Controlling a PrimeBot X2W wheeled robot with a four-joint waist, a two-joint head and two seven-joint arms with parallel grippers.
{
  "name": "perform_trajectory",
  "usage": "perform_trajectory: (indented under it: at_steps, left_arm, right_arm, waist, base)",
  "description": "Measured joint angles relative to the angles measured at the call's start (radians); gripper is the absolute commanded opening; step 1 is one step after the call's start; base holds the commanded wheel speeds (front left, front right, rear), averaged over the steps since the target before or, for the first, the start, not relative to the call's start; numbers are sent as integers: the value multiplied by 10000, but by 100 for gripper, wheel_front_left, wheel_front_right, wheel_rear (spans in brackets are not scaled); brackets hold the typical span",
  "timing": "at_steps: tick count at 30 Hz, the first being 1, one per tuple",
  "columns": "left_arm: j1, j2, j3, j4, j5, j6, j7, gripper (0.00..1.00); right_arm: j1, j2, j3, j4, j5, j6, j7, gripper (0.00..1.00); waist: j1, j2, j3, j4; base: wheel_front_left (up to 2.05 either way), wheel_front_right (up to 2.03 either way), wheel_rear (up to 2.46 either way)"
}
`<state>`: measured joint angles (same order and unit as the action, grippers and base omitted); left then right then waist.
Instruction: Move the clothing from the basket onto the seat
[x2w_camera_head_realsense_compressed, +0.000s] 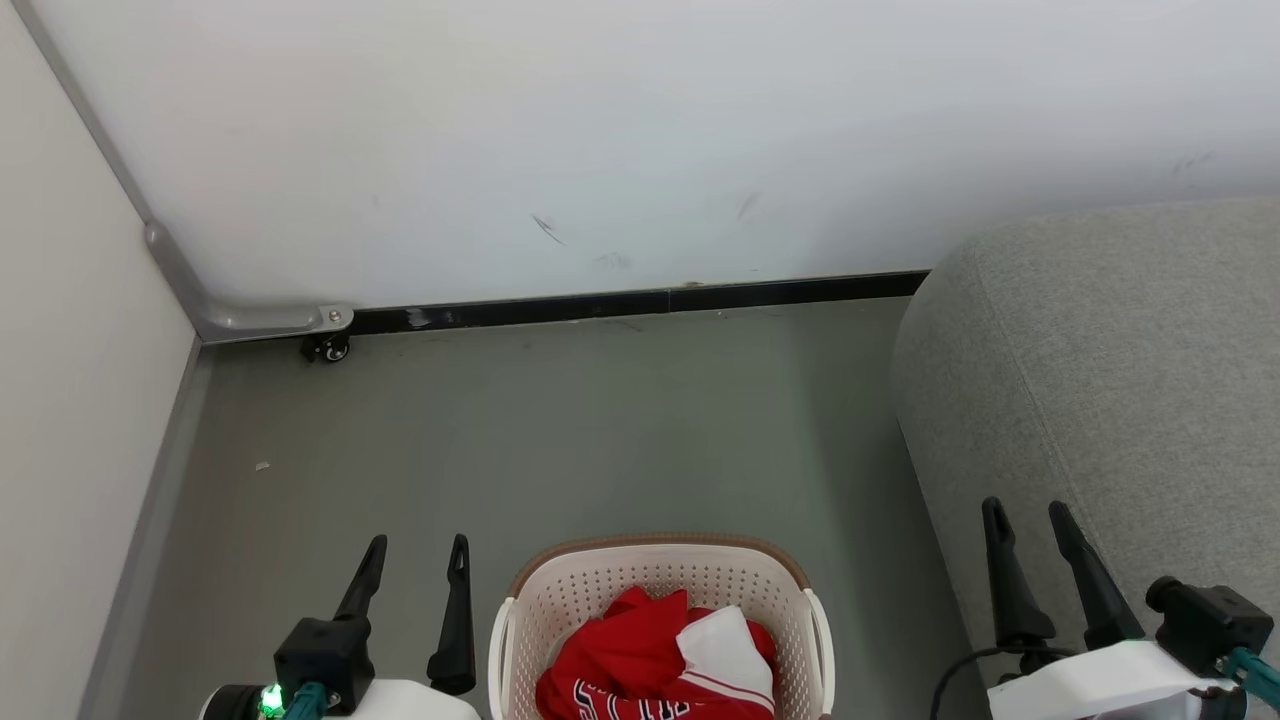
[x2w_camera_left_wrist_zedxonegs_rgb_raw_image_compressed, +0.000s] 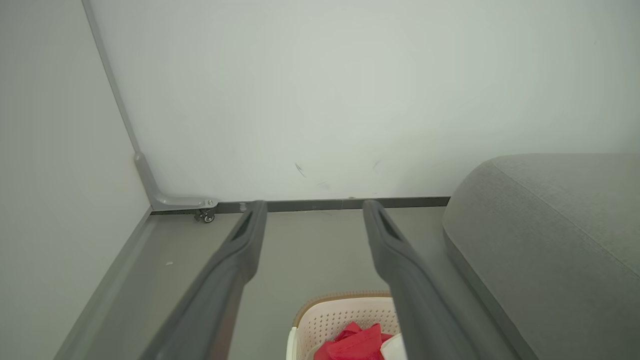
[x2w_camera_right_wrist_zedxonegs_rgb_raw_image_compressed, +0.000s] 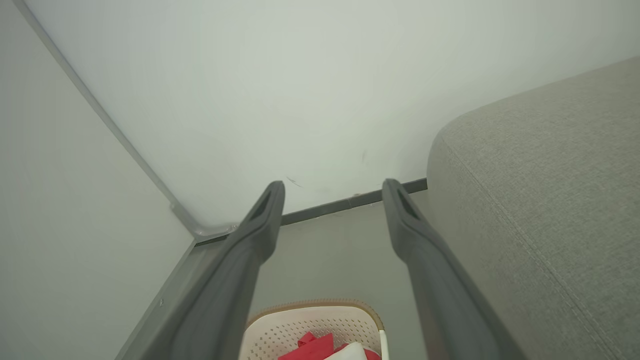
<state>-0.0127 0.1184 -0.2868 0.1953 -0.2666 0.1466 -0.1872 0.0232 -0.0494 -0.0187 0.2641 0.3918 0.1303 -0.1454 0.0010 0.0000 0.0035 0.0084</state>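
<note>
Clothing (x2w_camera_head_realsense_compressed: 640, 655): red-and-white heap sitting down in the basket (x2w_camera_head_realsense_compressed: 660, 578), all crumpled. The dark lettering is sliced off by the bottom edge, and I can't tell one garment from another.
Basket: on the grey floor (x2w_camera_head_realsense_compressed: 550, 420) between the two grippers, with its near half cut off below.
Seat (x2w_camera_head_realsense_compressed: 1120, 380): grey cushion at right, running out of frame.
Left gripper (x2w_camera_head_realsense_compressed: 419, 548): fingers spread, holding nothing, just left of the basket.
Right gripper (x2w_camera_head_realsense_compressed: 1025, 510): fingers apart, empty, over the seat's edge.
</note>
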Motion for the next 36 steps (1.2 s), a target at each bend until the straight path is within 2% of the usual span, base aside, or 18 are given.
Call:
perform_trajectory:
  at_steps: [17,36]
  left_arm:
    - [-8,-23,-286,249,2100,775,-602,100]
    - [-36,-267,173,614,1582,823,-610,100]
  right_arm:
    - [37,65,-8,96,-2516,0,-244,100]
    - [195,71,31,330,-2219,0,-426,100]
  waist:
    - [-3,0,-53,69]
    - [-6,0,-158,78]
  base:
    - [0,0,0]
    - [0,0,0]
